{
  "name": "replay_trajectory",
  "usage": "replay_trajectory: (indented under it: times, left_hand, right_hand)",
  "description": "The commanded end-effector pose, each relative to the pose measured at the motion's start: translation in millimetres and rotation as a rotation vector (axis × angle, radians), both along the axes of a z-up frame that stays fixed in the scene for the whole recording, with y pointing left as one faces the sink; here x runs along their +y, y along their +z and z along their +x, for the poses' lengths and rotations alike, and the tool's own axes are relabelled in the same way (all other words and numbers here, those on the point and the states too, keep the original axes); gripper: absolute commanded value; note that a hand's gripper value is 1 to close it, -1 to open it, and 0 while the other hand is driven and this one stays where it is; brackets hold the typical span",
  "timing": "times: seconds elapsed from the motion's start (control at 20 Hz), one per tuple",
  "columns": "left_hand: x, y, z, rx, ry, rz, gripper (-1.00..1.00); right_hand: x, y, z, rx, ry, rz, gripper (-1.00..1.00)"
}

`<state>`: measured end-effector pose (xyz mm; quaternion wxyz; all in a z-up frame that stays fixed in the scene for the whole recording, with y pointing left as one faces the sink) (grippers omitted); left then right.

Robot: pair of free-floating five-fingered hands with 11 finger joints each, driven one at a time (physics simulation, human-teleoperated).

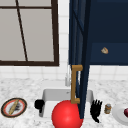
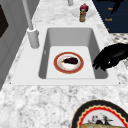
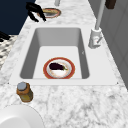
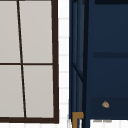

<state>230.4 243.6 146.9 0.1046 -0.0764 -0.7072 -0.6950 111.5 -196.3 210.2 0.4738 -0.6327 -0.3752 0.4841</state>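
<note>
A red ball (image 1: pixel 67 114) sits between left hand (image 1: pixel 39 104) and right hand (image 1: pixel 96 109).

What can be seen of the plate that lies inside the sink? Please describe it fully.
The plate is round, with a red-orange rim and a pale centre, and looks like glazed ceramic. It lies flat on the floor of the white sink basin, about midway between front and back. A dark purple eggplant rests across its middle. Neither hand touches it; the left hand, fingers curled, hovers at the basin's edge.
</note>
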Motion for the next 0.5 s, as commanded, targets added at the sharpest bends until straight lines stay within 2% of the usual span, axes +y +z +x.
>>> replay_trajectory:
  times: [0.0,0.05,0.1,0.15,0.2,0.25,0.35,0.45]
  left_hand:
    - [0,0,0.0,0.000,0.000,0.000,0.00]
    - [0,0,0.0,0.000,0.000,0.000,0.00]
    - [0,0,0.0,0.000,0.000,0.000,0.00]
    - [0,0,0.0,0.000,0.000,0.000,0.00]
    - [0,0,0.0,0.000,0.000,0.000,0.00]
    - [0,0,0.0,0.000,0.000,0.000,0.00]
    - [0,0,0.0,0.000,0.000,0.000,0.00]
    - [0,0,0.0,0.000,0.000,0.000,0.00]
  right_hand:
    - [-2,23,-7,0.000,0.066,0.042,-1.00]
    - [-1,28,-8,0.007,0.073,0.042,-1.00]
    - [-8,23,-4,0.029,0.049,0.039,-1.00]
    - [-8,18,-3,0.049,-0.005,0.007,-1.00]
    - [-5,22,-3,0.028,0.015,-0.012,-1.00]
    - [-9,23,-4,-0.006,0.009,0.003,-1.00]
    - [-7,25,-4,-0.009,0.009,-0.007,-1.00]
    - [-30,29,-5,-0.010,0.028,0.022,-1.00]
